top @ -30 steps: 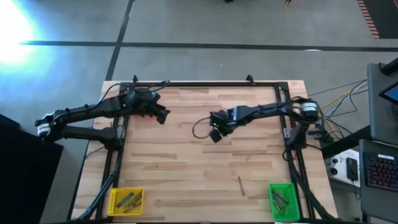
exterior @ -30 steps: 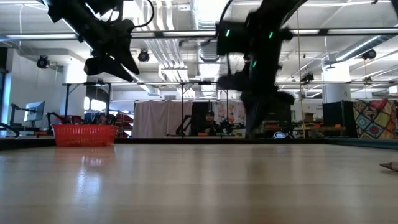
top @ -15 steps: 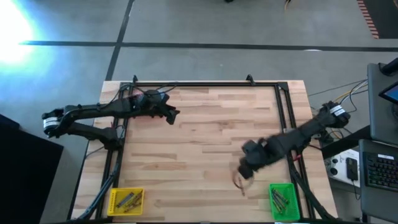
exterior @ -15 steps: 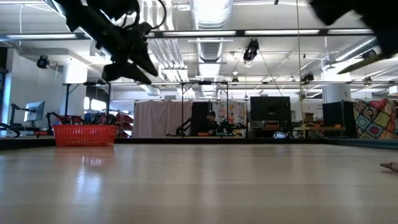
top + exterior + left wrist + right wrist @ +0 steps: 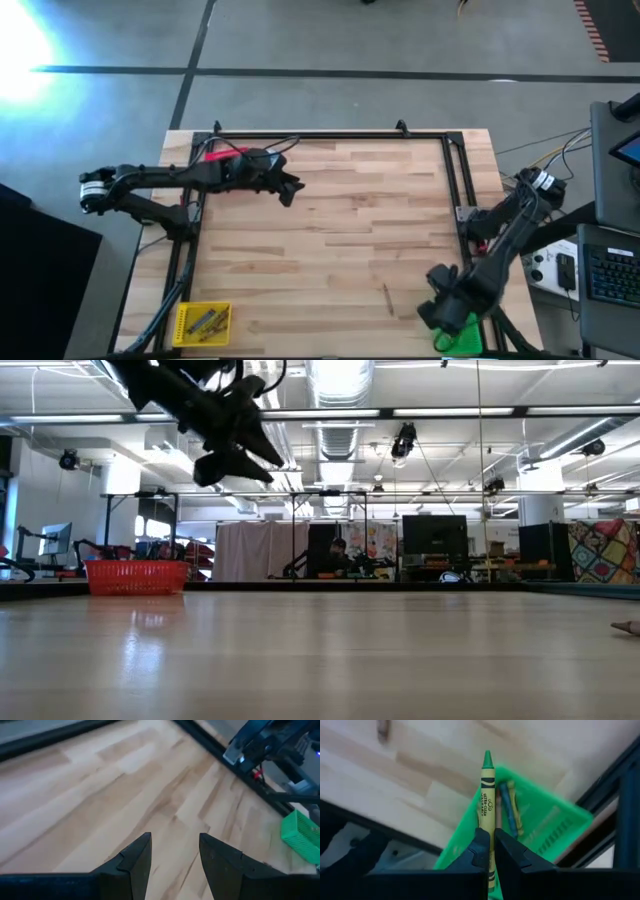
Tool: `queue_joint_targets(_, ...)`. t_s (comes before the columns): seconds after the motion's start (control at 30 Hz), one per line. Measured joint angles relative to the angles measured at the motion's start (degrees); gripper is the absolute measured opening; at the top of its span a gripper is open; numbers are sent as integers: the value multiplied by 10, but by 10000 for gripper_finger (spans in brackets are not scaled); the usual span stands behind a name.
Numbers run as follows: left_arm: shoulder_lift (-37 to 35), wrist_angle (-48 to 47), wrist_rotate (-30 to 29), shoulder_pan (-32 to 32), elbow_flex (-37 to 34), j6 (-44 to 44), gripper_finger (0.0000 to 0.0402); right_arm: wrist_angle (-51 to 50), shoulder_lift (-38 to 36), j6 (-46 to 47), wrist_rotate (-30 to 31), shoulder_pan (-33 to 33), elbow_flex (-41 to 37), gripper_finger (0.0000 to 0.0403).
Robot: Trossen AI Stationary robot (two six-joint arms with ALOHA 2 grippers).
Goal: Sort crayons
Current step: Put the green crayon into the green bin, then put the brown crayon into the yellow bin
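Note:
My right gripper [image 5: 488, 837] is shut on a green crayon [image 5: 487, 795] above the green bin [image 5: 555, 835], at the table's near right corner; it also shows in the high view [image 5: 445, 308]. Several crayons [image 5: 507, 810] lie in that bin. A brown crayon [image 5: 388, 298] lies alone on the table left of the green bin [image 5: 458, 338]. My left gripper [image 5: 172, 850] is open and empty, high over the table's far left part [image 5: 290, 188]. My right gripper pinches the green crayon between its two fingers by the wrapped shaft [image 5: 488, 827], toward its blunt end. The crayon lies along the fingers and sticks out past them, its tip [image 5: 487, 756] pointing away. It is lifted clear, over the green bin's far left corner.
A yellow bin [image 5: 203, 322] with crayons stands at the near left corner. A red bin [image 5: 218, 155] stands at the far left, partly under my left arm; it also shows in the low view [image 5: 135, 575]. A black frame [image 5: 462, 200] runs round the table.
My right gripper has swept from the table's middle toward the near right corner and now stands over the green bin. My left gripper has gone a little toward the table's right edge.

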Motion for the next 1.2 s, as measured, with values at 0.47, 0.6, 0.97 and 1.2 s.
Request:
queue_joint_targets(0.47,-3,-82,-1,0,79,70,148,59,0,125,-31,70,-48,113)
queue_joint_targets(0.6,-5,-115,-12,0,92,82,148,50,0,133,-28,71,-41,151)
queue_joint_targets(0.97,-22,-119,-26,0,94,83,148,50,-1,125,217,29,-12,150)
queue_joint_targets(1.2,-26,-122,-26,0,94,82,148,62,21,10,221,-69,-21,132)
